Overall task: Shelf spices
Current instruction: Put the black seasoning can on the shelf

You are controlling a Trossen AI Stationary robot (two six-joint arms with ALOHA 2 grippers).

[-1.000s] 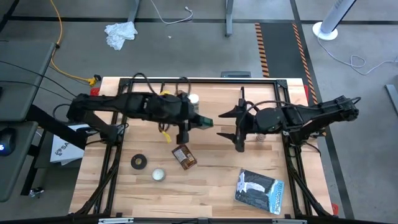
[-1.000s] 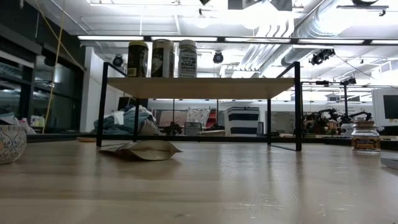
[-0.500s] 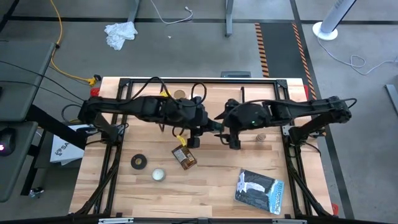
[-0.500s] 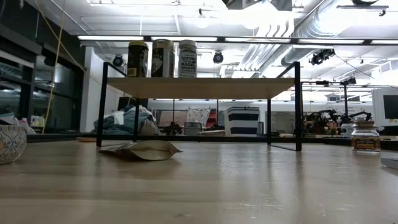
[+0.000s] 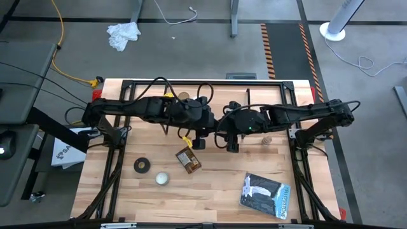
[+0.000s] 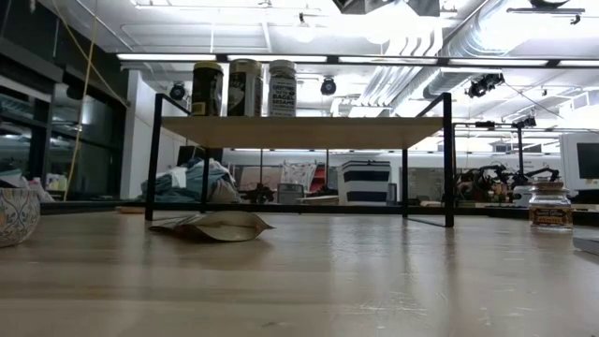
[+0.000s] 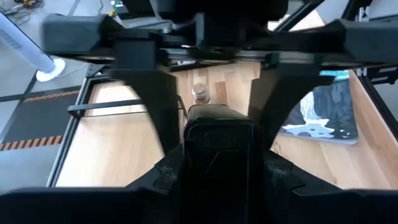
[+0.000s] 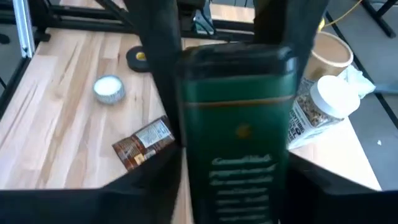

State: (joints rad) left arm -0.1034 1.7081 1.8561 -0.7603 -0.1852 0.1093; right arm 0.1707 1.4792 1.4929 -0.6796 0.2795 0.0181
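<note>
Now the right end effector (image 5: pixel 230 141) brackets the dark bottle (image 8: pixel 239 137), fingers either side, grip unconfirmed, while the left end effector (image 5: pixel 198 137) holds it above the bench (image 5: pixel 210 191). Right should clamp firmly before left lets go.

- the left arm reaches in from the table's left side, stretched toward the middle, its wrist over the table's centre.
- the left gripper (image 5: pixel 202 130) sits at the table's middle, its fingers (image 7: pixel 149 112) clamped on both sides of a dark bottle (image 7: pixel 217 155).
- the right arm extends from the right side, elbow bent, wrist meeting the left arm's wrist.
- the right gripper (image 5: pixel 224 132) stands just beside the left one, its fingers (image 8: pixel 158 68) flanking the same bottle.
</note>
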